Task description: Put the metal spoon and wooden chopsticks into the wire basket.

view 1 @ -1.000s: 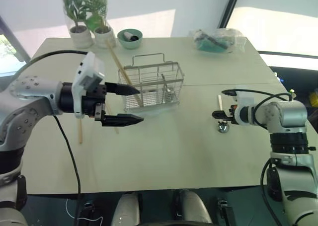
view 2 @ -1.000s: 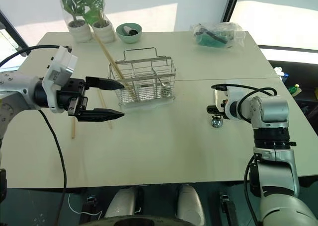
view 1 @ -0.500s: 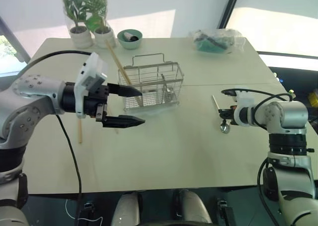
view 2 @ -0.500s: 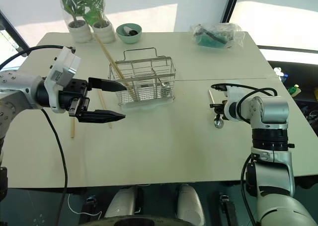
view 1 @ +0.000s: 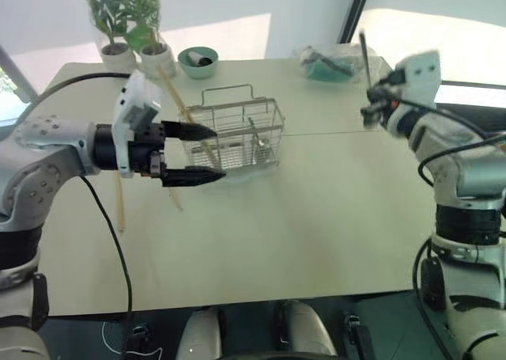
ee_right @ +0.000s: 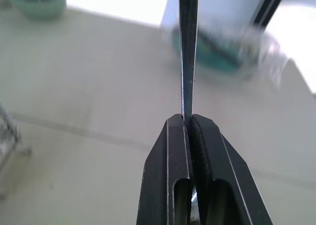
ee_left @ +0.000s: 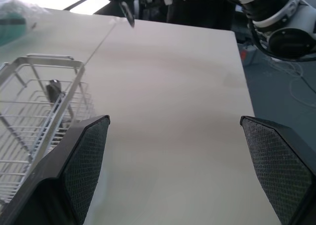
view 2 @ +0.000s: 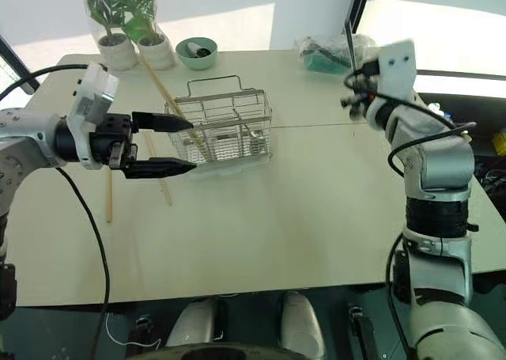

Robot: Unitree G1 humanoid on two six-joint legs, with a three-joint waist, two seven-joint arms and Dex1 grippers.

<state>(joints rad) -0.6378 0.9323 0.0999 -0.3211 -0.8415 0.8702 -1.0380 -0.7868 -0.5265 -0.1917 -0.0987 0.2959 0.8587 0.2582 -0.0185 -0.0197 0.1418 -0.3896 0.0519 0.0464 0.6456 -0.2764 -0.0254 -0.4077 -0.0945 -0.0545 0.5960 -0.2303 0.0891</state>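
Your right gripper [ee_right: 190, 123] is clamped on the spoon [ee_right: 187, 52]; its wrist view shows the two fingers pressed together on the thin handle, which rises straight out from between the tips. In the head views that arm is lifted above the table's far right part, and the handle stands up as a dark line near the window frame.

Your left gripper [view 1: 202, 152] hovers just in front of the basket [view 1: 237, 134], jaws wide apart with nothing between them. Its wrist view looks across bare tabletop toward the right arm and catches one corner of the basket's grid.

From the head you can see one chopstick [view 1: 183, 119] leaning out of the basket toward the plants [view 1: 130, 24], and two more lying flat on the table [view 1: 316, 217] to the basket's left [view 1: 119, 202]. A green bowl [view 1: 198, 60] and a clear bag [view 1: 336, 63] sit at the far edge. Bright windows stand behind.
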